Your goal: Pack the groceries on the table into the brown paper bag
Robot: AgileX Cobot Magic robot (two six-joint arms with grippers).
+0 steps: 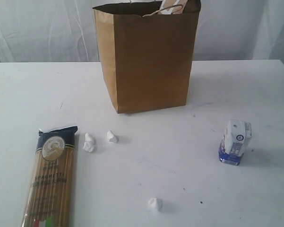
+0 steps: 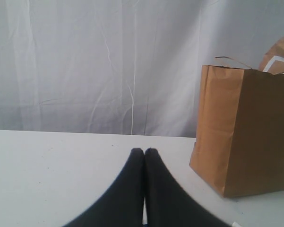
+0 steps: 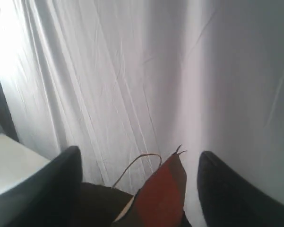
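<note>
The spaghetti packet (image 1: 51, 177) lies flat at the near left edge of the white surface (image 1: 179, 161), with its dark blue end pointing toward the brown paper bag (image 1: 149, 61). A crumpled white scrap (image 1: 89, 143) sits just beside that end. A second scrap (image 1: 112, 137) lies near it, and a third scrap (image 1: 155, 204) lies alone nearer the front. The small white-blue carton (image 1: 235, 142) stands upright well off to the right.

The bag stands upright at the back middle before a white curtain (image 1: 38, 28). It is plain kraft brown with a ragged open mouth and a twisted handle (image 3: 137, 163) curling up. The orange-labelled brown pouch (image 3: 160, 194) pokes out of its top.

The right tool (image 3: 138, 152) is held level in front of the bag with its fingers spread wide. The pouch's corner is beyond them, so the tool grips nothing. The left tool (image 2: 144, 151) is held well above the surface, pressed closed and empty. The bag is near it but apart from it.
</note>
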